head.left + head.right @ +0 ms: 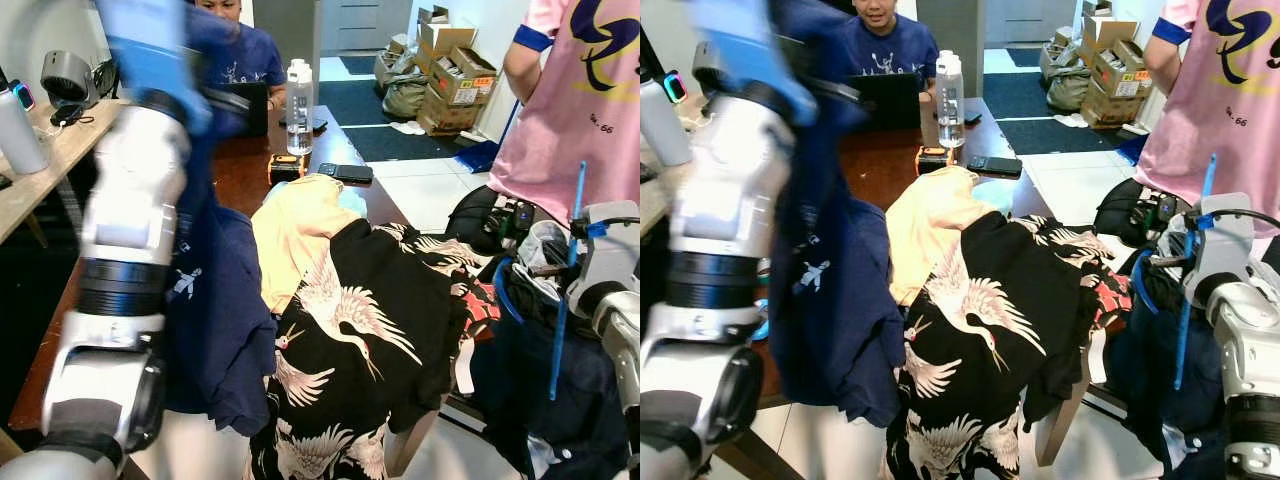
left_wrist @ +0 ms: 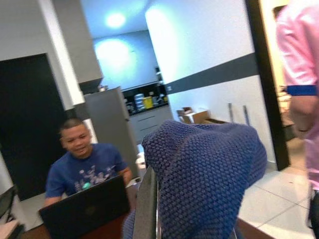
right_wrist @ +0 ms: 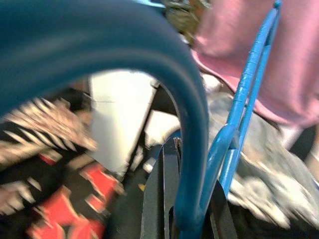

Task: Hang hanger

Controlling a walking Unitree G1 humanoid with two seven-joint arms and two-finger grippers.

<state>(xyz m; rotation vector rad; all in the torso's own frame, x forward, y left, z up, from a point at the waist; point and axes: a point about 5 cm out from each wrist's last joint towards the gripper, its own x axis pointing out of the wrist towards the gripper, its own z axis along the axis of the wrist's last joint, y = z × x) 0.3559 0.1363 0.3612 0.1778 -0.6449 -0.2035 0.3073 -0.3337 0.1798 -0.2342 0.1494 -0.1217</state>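
Note:
My left arm [image 1: 130, 250] is raised at the left, and a navy garment [image 1: 215, 310] hangs from it beside the wooden table [image 1: 235, 170]. In the left wrist view the navy knit cloth [image 2: 204, 169] drapes over my left gripper [image 2: 152, 199], whose fingers look pressed together under it. At the right, my right gripper [image 1: 545, 270] is shut on a blue plastic hanger [image 1: 560, 320], low beside the table. The hanger's hook [image 3: 192, 124] curves over the fingers [image 3: 162, 199] in the right wrist view.
A black crane-print shirt [image 1: 360, 330] and a cream garment [image 1: 295, 230] lie heaped on the table, with a water bottle [image 1: 299, 105] and phone [image 1: 345, 172] behind. A person at a laptop [image 1: 245, 60] sits at the far end. Another person in pink [image 1: 570, 110] stands close right.

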